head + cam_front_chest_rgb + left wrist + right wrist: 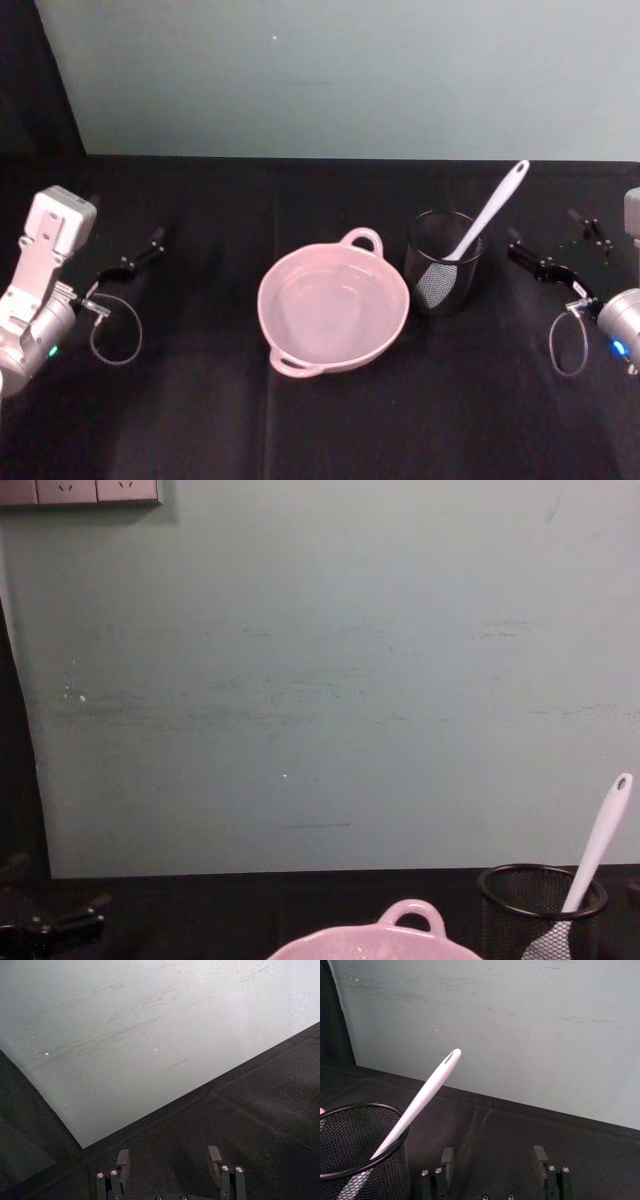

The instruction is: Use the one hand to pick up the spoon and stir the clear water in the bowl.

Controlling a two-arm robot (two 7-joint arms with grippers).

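Observation:
The pale pink bowl point(390, 335) sits mid-table with clear water in it; its rim and loop handle also show in the chest view point(410, 915). The white spoon point(490, 212) stands head-down in a black wire-mesh cup point(445, 262) just right of the bowl, its handle leaning up and to the right point(427, 1092) point(598, 845). My right gripper point(550, 245) point(493, 1157) hovers right of the cup, open and holding nothing. My left gripper point(135, 258) point(169, 1160) rests far left of the bowl, open and holding nothing.
A black cloth point(200, 420) covers the table, with a pale green wall point(330, 70) rising behind it. Cable loops hang by each wrist point(115, 330) point(570, 345). Wall sockets point(95, 490) sit high on the wall at left.

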